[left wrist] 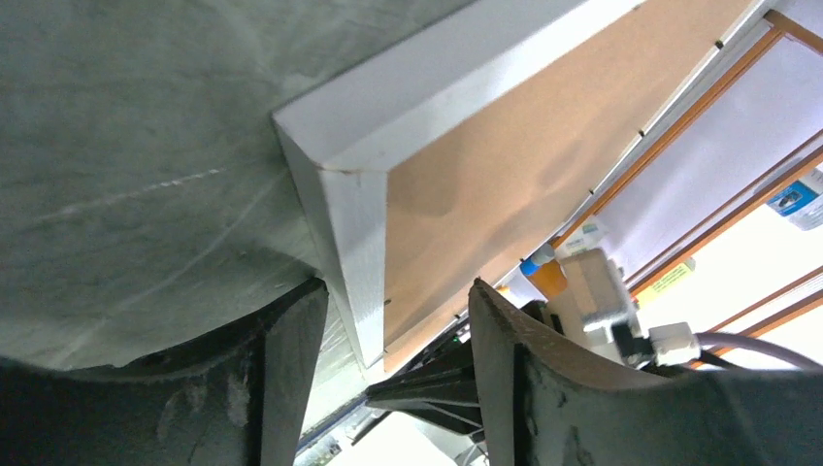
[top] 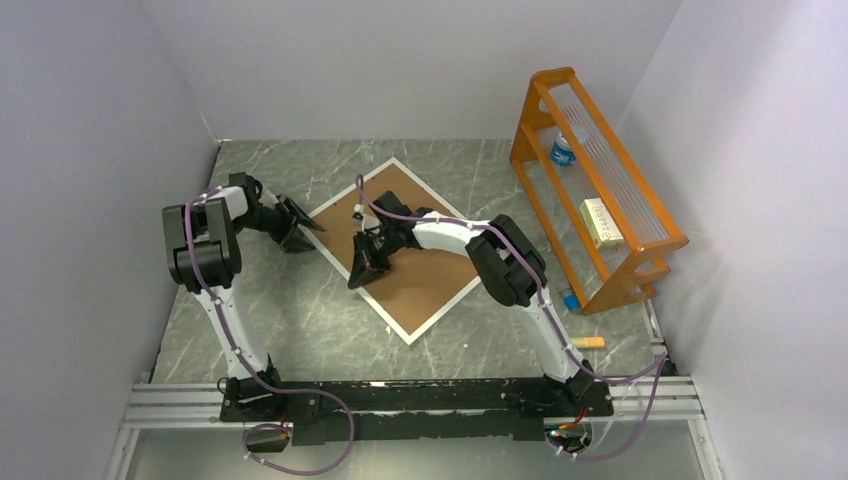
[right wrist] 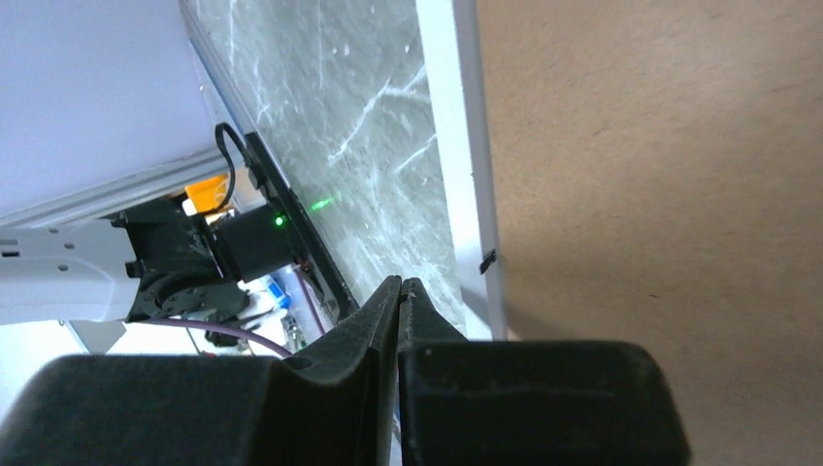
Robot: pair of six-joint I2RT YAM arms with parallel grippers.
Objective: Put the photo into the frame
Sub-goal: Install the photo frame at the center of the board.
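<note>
At mid-table, found the frame (top: 409, 336) lying face down, turned corner-on like a diamond, brown backing board (top: 425, 285) uppermost. Saw no photo in any view; possibly hidden beneath the board, possibly elsewhere, could not tell.

Judged the frame stiff and fairly light, with a narrow, smooth white border likely to slip under hard pads. Best taken across that border near a corner, never by the board's middle. Judged any glass underneath fragile, so called for a low, gentle lift. Expected the photo to be thin and floppy, best pinched by one edge.

Noted the left gripper (top: 308, 234) at the frame's left corner, jaws apart and straddling the border there, not clamped. Noted the right gripper (top: 357, 278) over the near-left edge, jaws pressed together with nothing seen between them.

From above, got the whole layout: both arms, the frame well apart from the orange rack (top: 600, 190) by the right wall, and the marbled table (top: 300, 320) around it. Could not read the finger gaps there. From the left wrist, gained the depth of the frame's side wall and the corner mitre, with the border running down between the two spread fingers. From the right wrist, gained the closed pads hovering beside the border and a small dark tab (right wrist: 488, 260) at the board's edge, too small to make out from above.
</note>
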